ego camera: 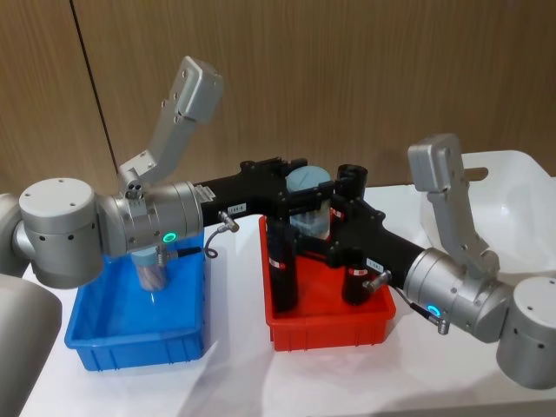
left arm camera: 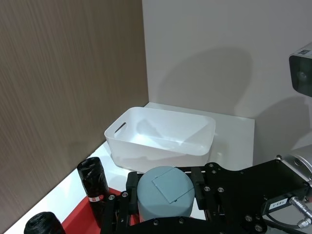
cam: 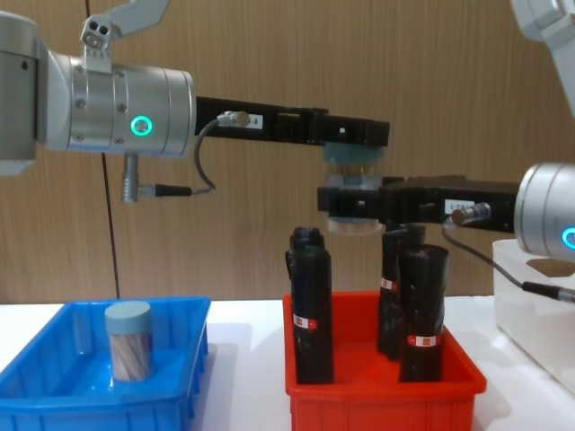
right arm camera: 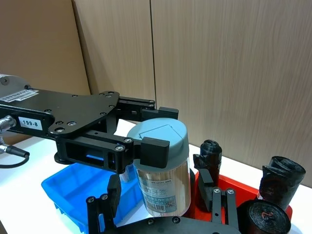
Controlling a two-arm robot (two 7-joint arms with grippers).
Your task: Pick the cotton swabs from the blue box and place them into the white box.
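A cotton swabs jar (cam: 351, 180), clear with a grey-blue lid (ego camera: 307, 179), hangs in the air above the red bin. My left gripper (cam: 352, 142) reaches across from the left and is shut on its lid (left arm camera: 163, 191). From the right, my right gripper (cam: 352, 205) sits around the jar's lower body (right arm camera: 163, 187); its fingers (right arm camera: 114, 192) stand either side with small gaps. A second cotton swabs jar (cam: 130, 341) stands upright in the blue box (ego camera: 95, 340). The white box (ego camera: 512, 187) sits at the far right.
The red bin (ego camera: 330, 334) lies between the blue and white boxes, directly under the held jar. Several tall black rolls (cam: 310, 305) with red labels stand in it, their tops close below both grippers. A wood-panelled wall runs behind the table.
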